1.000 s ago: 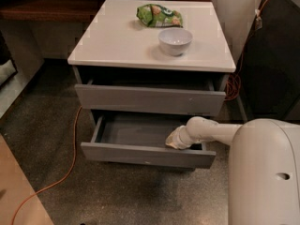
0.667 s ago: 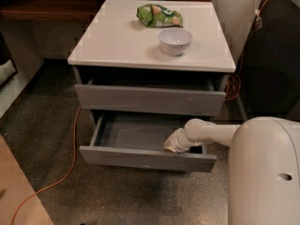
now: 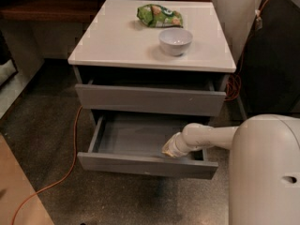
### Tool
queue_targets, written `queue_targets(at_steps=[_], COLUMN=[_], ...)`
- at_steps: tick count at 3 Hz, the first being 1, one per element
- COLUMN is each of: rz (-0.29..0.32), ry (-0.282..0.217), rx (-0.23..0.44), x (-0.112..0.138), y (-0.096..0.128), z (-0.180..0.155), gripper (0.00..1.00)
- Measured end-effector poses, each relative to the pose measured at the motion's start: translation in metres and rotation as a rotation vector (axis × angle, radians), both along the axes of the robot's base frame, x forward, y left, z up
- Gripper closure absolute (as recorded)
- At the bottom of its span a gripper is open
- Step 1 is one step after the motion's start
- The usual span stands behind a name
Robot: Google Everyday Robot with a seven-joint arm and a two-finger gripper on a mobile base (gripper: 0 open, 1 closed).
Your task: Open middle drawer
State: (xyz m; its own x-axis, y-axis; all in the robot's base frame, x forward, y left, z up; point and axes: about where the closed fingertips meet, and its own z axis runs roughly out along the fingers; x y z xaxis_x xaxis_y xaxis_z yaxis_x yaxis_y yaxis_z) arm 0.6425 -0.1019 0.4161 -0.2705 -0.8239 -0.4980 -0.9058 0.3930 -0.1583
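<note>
The middle drawer [image 3: 140,164] of the white-topped cabinet [image 3: 117,41] stands pulled well out, showing its shallow grey inside. My white arm reaches in from the right. The gripper [image 3: 169,150] sits at the drawer's front right, just behind the top edge of the front panel and touching it. The upper grey drawer [image 3: 150,100] above it juts out slightly, with a dark gap under the top.
A white bowl [image 3: 175,41] and a green snack bag [image 3: 159,15] lie on the cabinet top. An orange cable [image 3: 74,144] runs over the speckled floor on the left. My white body [image 3: 265,172] fills the lower right. Dark panel at right.
The middle drawer has slid further out toward the camera, and the gripper has moved with its front edge, a little to the left and nearer.
</note>
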Motion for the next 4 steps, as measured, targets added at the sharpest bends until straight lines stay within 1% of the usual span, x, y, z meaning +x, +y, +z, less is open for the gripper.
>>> queue_targets(at_steps=[2, 3, 4], rz=[-0.064, -0.082, -0.064], ry=[0.025, 0.041, 0.052], rx=[0.004, 0.004, 0.003], x=[-0.032, -0.047, -0.055], y=[0.004, 0.002, -0.009], z=[-0.002, 0.001, 0.004], gripper=[1.00, 1.00, 1.00])
